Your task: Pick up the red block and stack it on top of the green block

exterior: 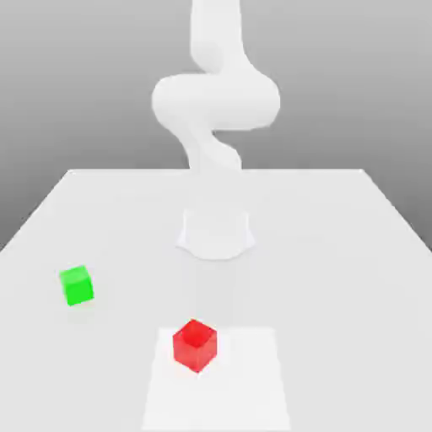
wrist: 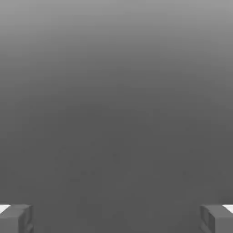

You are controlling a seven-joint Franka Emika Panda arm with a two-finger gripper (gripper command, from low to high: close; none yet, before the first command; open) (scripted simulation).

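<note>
Exterior view: red block (exterior: pixel 195 347) on white patch (exterior: pixel 245 388), camera side of the arm's base (exterior: pixel 216 234), jaws standing wide apart, empty.

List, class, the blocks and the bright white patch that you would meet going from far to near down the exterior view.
Green block → red block. The white patch lies around and beneath the red block, so it gets no place.
</note>
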